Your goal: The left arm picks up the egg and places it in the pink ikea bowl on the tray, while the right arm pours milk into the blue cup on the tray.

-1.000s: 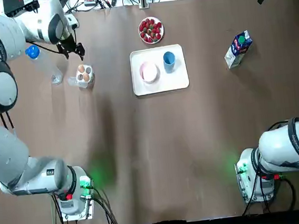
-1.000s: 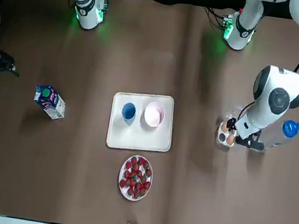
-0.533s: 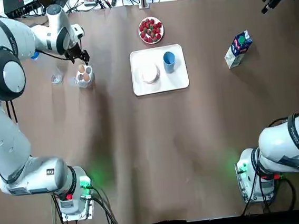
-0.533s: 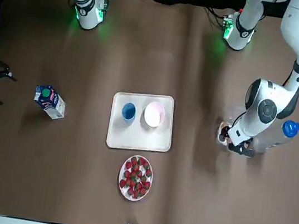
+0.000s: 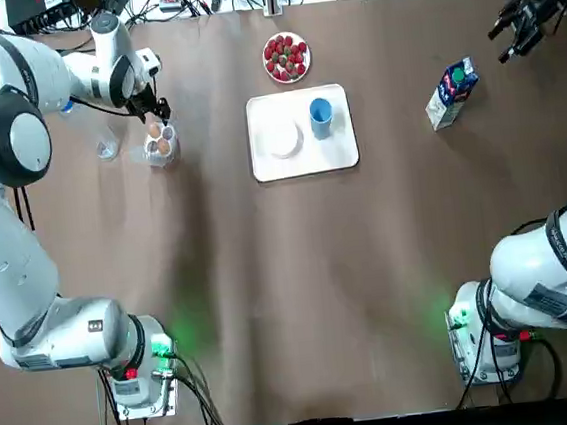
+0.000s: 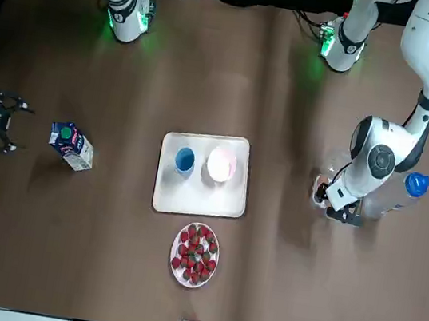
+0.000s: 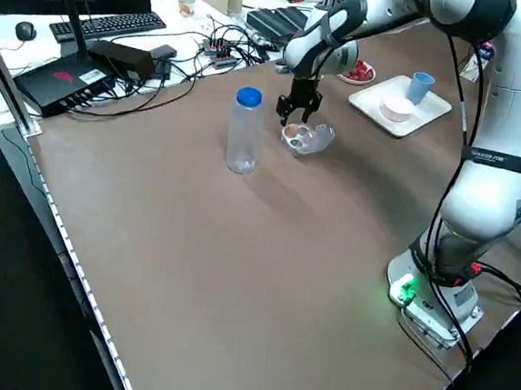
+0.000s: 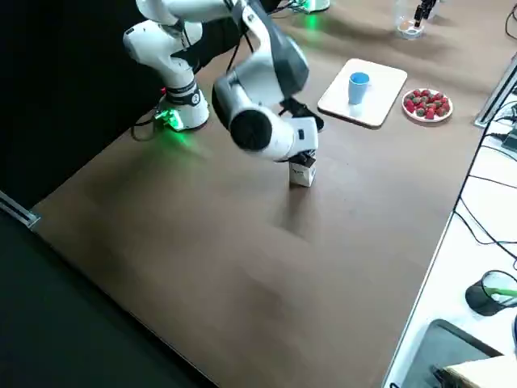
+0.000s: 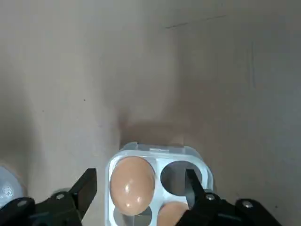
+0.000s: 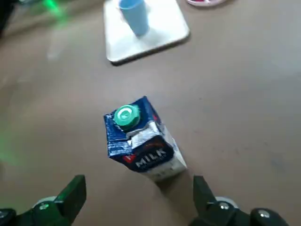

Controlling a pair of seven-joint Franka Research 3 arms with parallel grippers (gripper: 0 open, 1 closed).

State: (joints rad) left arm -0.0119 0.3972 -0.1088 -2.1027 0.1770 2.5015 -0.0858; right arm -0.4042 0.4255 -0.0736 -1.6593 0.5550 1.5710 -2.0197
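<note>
Two brown eggs [image 9: 132, 184] sit in a small clear carton [image 5: 161, 145] at the table's far left. My left gripper [image 5: 154, 111] hovers just over that carton, open, its fingers [image 9: 86, 189] on either side of one egg without touching it. The milk carton [image 5: 452, 94], blue with a green cap, stands at the far right. My right gripper [image 5: 517, 31] is open, just beyond the carton and to its right; the wrist view shows the milk carton [image 10: 141, 141] ahead of the spread fingers. The white tray [image 5: 305, 157] holds the pink bowl [image 5: 283, 139] and blue cup [image 5: 320, 113].
A plate of strawberries [image 5: 287, 57] lies just beyond the tray. A clear water bottle [image 5: 89, 126] with a blue cap stands left of the egg carton, close to my left arm. Cables and equipment line the far table edge.
My left gripper has come down and closer over the egg carton. My right gripper has moved from the far right corner toward the milk carton.
</note>
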